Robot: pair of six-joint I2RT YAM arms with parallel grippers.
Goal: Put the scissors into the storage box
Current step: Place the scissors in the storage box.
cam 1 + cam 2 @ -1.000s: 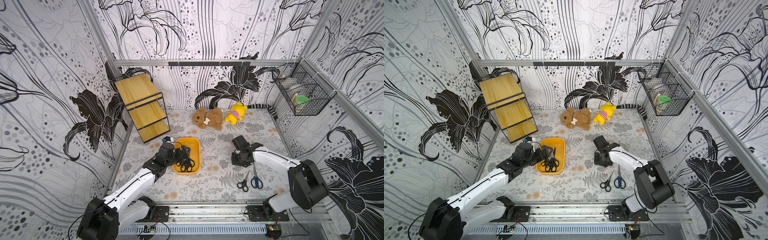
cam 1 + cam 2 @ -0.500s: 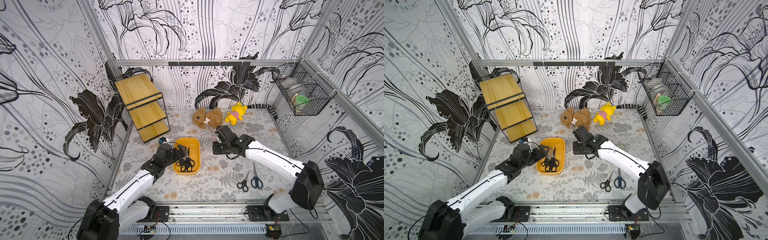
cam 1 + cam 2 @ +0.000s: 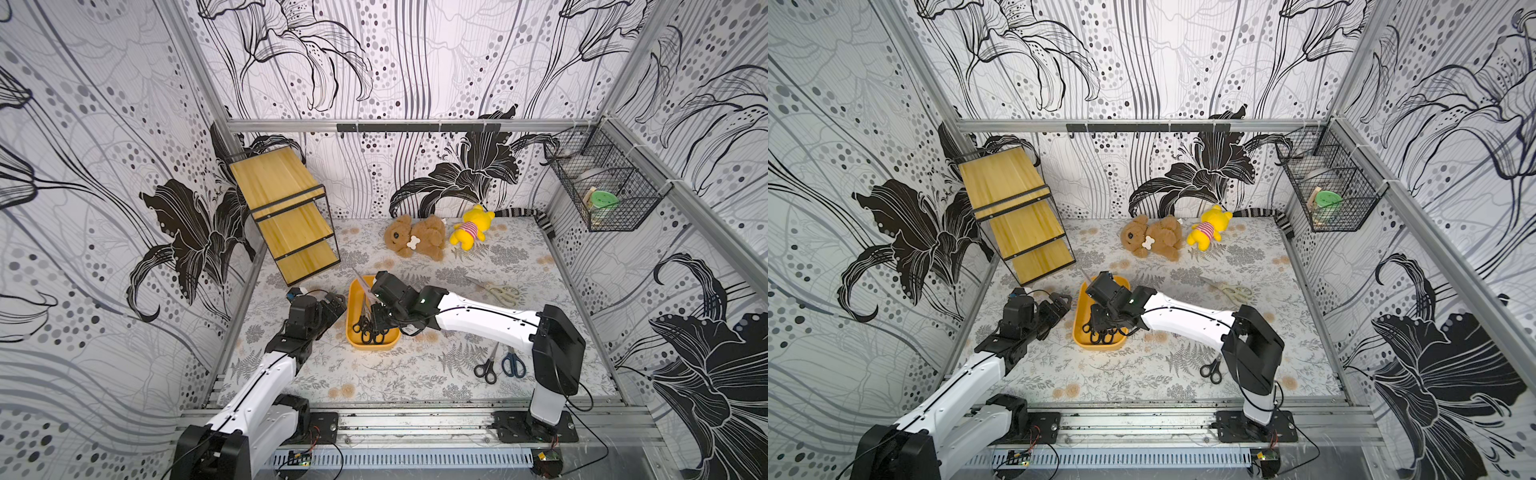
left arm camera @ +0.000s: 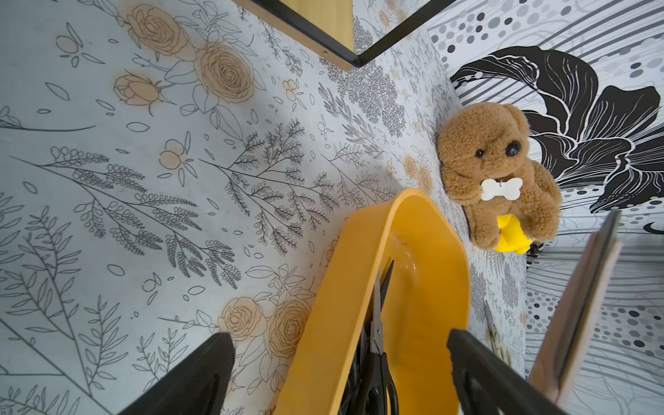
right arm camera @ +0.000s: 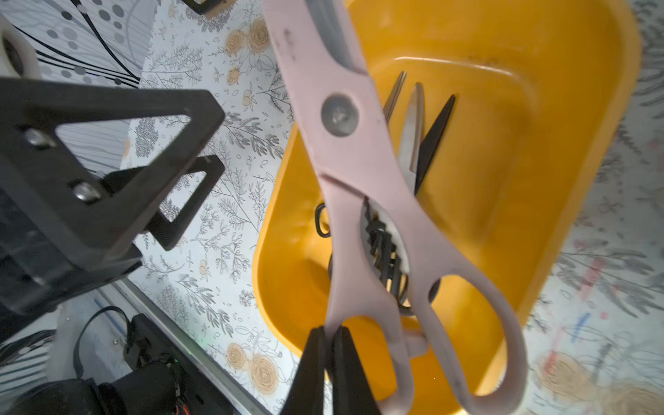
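The orange-yellow storage box [image 3: 353,300] [image 3: 1078,320] lies on the floral mat with several black-handled scissors [image 3: 368,329] [image 3: 1100,333] [image 4: 378,359] in it. My right gripper [image 3: 376,316] [image 5: 330,332] hangs over the box, shut on one handle loop of the pinkish scissors [image 5: 345,151], whose blades [image 3: 363,284] point up and away. My left gripper [image 3: 337,301] [image 4: 337,336] stands open at the box's left side, holding nothing. On the mat lie a black pair [image 3: 486,368], a dark blue pair [image 3: 512,364] and a cream pair [image 3: 497,291].
A wooden shelf rack [image 3: 286,212] leans at the back left. A brown teddy [image 3: 415,239] and a yellow plush toy [image 3: 469,226] lie near the back wall. A black wire basket [image 3: 602,195] hangs on the right wall.
My right arm has swung left from the middle of the mat to above the box, carrying the pinkish scissors. My left gripper has drawn back leftwards from over the box, still open.
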